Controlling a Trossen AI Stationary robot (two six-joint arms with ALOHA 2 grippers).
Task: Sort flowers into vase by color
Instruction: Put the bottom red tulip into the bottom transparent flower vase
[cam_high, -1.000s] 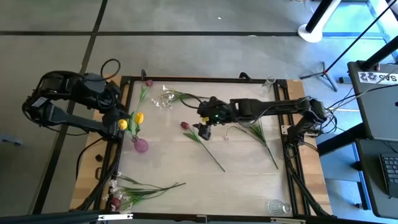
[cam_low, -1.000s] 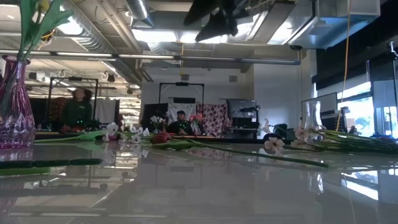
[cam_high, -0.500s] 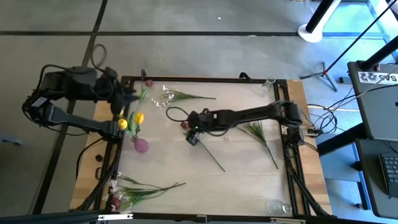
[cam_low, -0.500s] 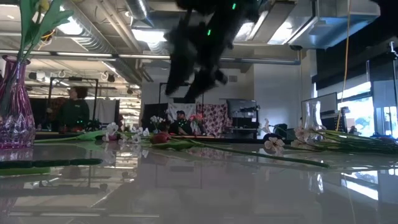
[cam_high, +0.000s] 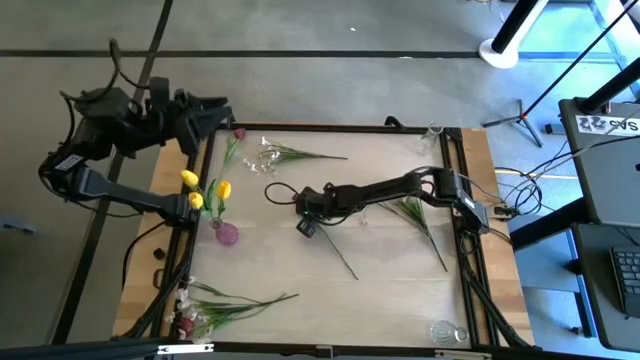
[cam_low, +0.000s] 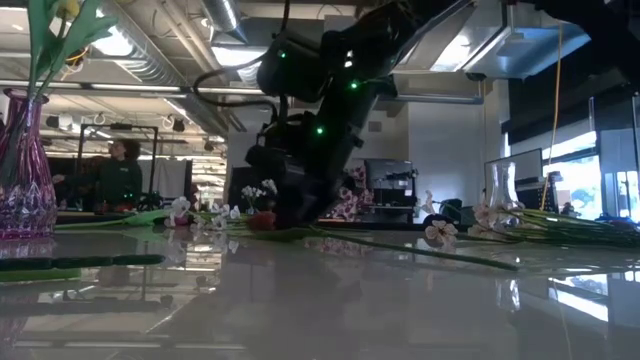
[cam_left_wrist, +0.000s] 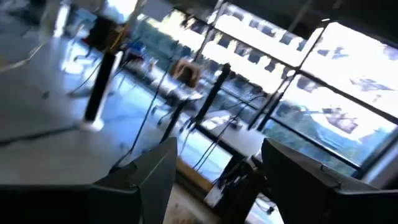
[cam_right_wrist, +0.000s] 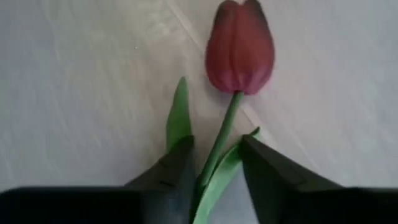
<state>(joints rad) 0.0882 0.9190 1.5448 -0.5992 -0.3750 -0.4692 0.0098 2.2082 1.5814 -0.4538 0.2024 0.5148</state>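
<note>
The right tool (cam_right_wrist: 214, 171) is down at the counter (cam_high: 380, 290), its two dark fingers (cam_right_wrist: 168, 177) closing around the green stem of a dark red tulip (cam_right_wrist: 239, 46), whose bloom lies flat just ahead of the fingertips. The left tool (cam_high: 215, 112) hangs released, fingers spread, off the counter's far left corner, beyond a purple vase (cam_high: 227, 234) holding yellow tulips (cam_high: 190, 180).
</note>
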